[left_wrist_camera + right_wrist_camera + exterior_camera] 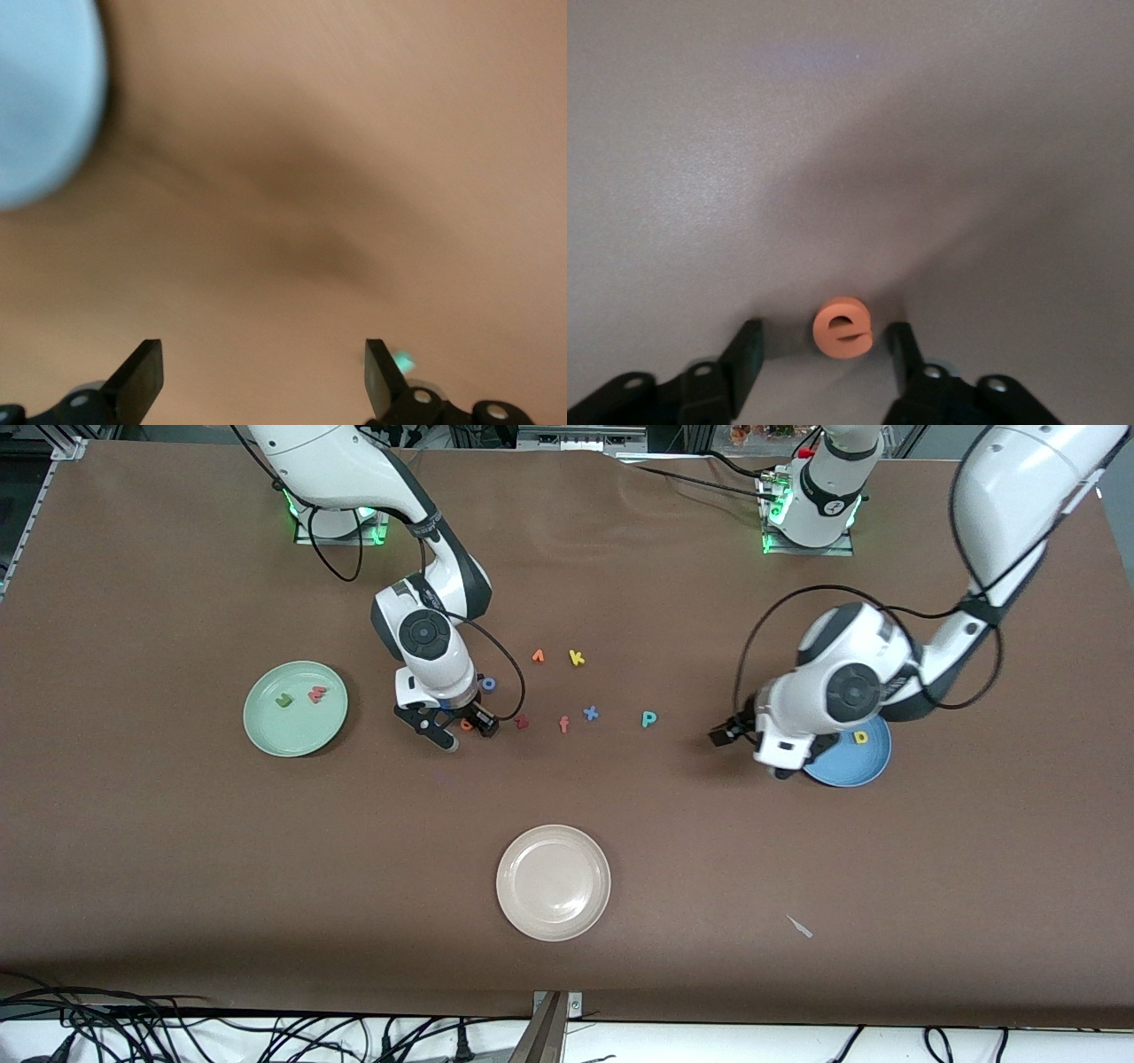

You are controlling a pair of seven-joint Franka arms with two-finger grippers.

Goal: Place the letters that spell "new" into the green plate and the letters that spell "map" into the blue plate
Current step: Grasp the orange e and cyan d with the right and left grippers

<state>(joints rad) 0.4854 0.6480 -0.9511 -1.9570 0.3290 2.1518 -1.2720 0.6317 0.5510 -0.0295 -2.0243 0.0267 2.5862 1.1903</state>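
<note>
beige plate (553, 882) nearest on brown table (177, 850), cables (106, 1027) at edge

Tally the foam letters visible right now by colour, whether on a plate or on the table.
Orange: 3 (e, f, another)
Yellow: 2 (k, d)
Blue: 2 (o, x)
Green: 1 (n)
Pink-red: 1 (w)
Dark red: 1 (z)
Teal: 1 (p)
Total: 11

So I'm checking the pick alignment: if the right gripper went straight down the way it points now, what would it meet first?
Most likely the orange e. The right gripper is low over the table with that letter between its parted fingers, not yet clamped. Going further down, the fingertips would probably meet the tabletop beside it.
</note>
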